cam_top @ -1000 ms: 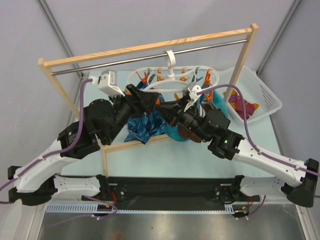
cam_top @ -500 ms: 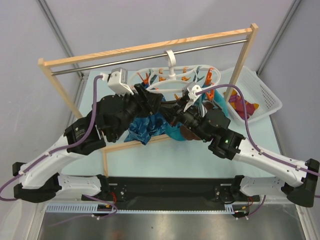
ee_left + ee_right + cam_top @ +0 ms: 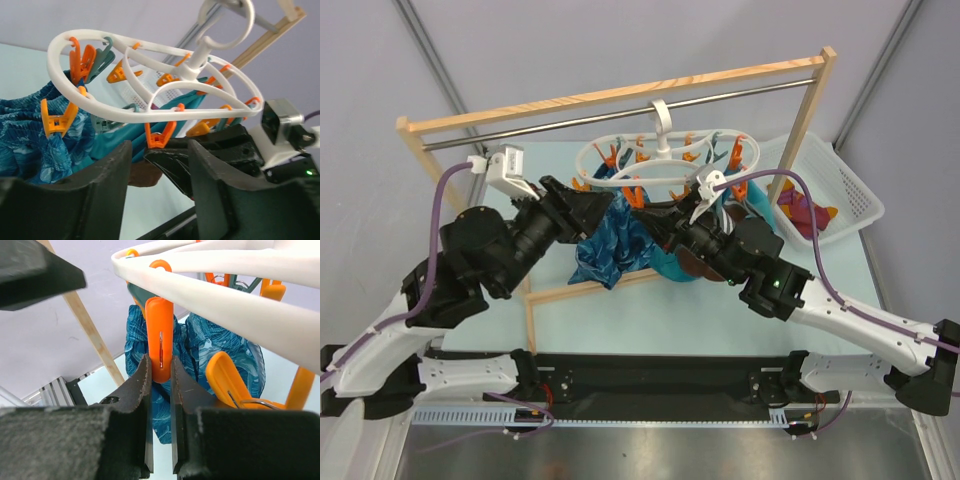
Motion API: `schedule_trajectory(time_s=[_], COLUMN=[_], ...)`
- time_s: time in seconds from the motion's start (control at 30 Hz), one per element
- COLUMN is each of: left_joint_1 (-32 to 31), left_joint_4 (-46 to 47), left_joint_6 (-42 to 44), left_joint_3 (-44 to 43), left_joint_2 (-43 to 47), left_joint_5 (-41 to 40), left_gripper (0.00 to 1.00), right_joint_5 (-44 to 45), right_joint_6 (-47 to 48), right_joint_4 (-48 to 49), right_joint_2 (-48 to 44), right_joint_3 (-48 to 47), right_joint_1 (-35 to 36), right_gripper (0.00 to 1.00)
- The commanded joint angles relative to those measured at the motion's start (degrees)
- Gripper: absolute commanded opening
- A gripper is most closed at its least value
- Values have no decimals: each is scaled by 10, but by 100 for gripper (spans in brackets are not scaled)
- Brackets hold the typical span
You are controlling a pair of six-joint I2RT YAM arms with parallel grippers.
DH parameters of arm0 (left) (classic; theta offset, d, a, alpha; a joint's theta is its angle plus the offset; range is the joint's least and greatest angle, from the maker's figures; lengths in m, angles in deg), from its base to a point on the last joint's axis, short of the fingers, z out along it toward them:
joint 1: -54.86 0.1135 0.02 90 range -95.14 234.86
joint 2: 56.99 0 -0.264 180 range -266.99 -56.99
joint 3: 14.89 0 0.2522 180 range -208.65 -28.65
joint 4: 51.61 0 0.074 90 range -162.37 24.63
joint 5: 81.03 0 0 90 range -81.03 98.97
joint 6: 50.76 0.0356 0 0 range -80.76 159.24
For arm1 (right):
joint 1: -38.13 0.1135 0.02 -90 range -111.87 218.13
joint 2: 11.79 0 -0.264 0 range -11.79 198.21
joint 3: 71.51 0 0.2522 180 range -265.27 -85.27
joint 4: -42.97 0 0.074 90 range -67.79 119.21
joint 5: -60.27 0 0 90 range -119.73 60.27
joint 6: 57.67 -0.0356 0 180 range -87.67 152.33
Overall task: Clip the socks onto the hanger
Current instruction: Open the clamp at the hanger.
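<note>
The white ring hanger [image 3: 660,165] hangs by its hook from the metal bar, with orange and grey-teal clips around it. My right gripper [image 3: 655,212] is shut on an orange clip [image 3: 160,335] under the ring [image 3: 225,285], its fingertips [image 3: 142,375] pressing both sides. A dark brown sock [image 3: 692,268] shows beneath the right arm and below that clip in the left wrist view [image 3: 145,172]; what holds it is hidden. My left gripper [image 3: 585,205] is open and empty, left of the hanger [image 3: 125,110]. Magenta-striped socks [image 3: 805,215] lie in the basket.
The wooden-framed rack [image 3: 620,95] with a metal bar spans the table; its lower rail [image 3: 590,288] runs under the arms. Blue patterned cloth [image 3: 610,245] and teal cloth [image 3: 665,262] hang from the hanger. A white basket [image 3: 855,190] stands at the right.
My left arm has shifted slightly to the left, still close to the hanger, with its gripper empty. The right gripper has stayed on the orange clip.
</note>
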Motion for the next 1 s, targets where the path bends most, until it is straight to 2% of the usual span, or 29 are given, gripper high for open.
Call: schedule_trajectory(time_s=[0.0,0.13,0.23,0.37,0.97], left_joint_1=[-3,-3,-3,-3,-2], left_joint_4=[21,26,21,9,37], left_joint_6=[2,3,3,0,13], left_joint_3=[0,-2,-10,-24,-28], left_joint_2=[3,-5,-20,-46,-86], left_joint_5=[43,55,68,67,8], left_gripper=[52,51,59,64,63], right_joint_5=[3,-1,-2,-6,-10], right_joint_6=[6,5,4,4,8], right_joint_4=[6,1,2,0,-3], right_joint_2=[-10,-6,-7,-6,-8], right_joint_3=[-26,-31,-32,-35,-37], right_joint_1=[-2,-2,-1,1,9], right_gripper=[0,0,0,0,0])
